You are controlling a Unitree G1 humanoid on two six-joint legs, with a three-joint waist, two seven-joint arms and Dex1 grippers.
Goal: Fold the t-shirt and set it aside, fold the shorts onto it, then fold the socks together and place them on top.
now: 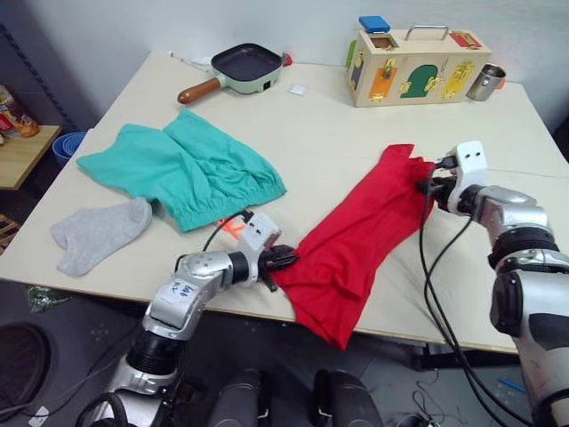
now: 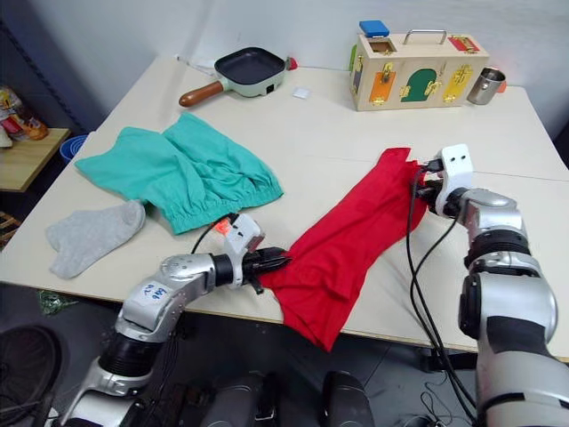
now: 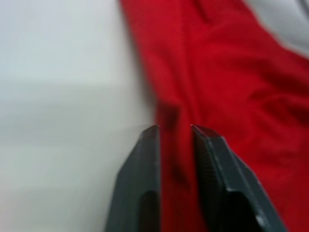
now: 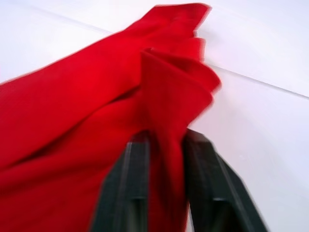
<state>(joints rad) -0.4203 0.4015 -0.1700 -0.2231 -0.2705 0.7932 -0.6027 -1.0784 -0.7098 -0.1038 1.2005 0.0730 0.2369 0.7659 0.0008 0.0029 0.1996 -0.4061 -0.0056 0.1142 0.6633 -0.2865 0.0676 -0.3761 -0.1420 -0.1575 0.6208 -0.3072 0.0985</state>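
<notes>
Across beige table [image 1: 338, 116], both claws pinch creased red t-shirt [image 1: 356, 245] cloth.

Robot test lab, cream worktable [image 1: 338, 133], wooden latch-board box [image 1: 413, 67], toy frying pan [image 1: 240, 69], loose cables [image 1: 436, 294]

Cream table [image 1: 338, 151] carried red t-shirt [image 1: 356, 240] draped over near edge, teal shorts [image 1: 187, 169], grey socks [image 1: 98, 233], frying pan [image 1: 238, 69], wooden latch box [image 1: 413, 67], metal cup [image 1: 484, 82] at far side.
</notes>
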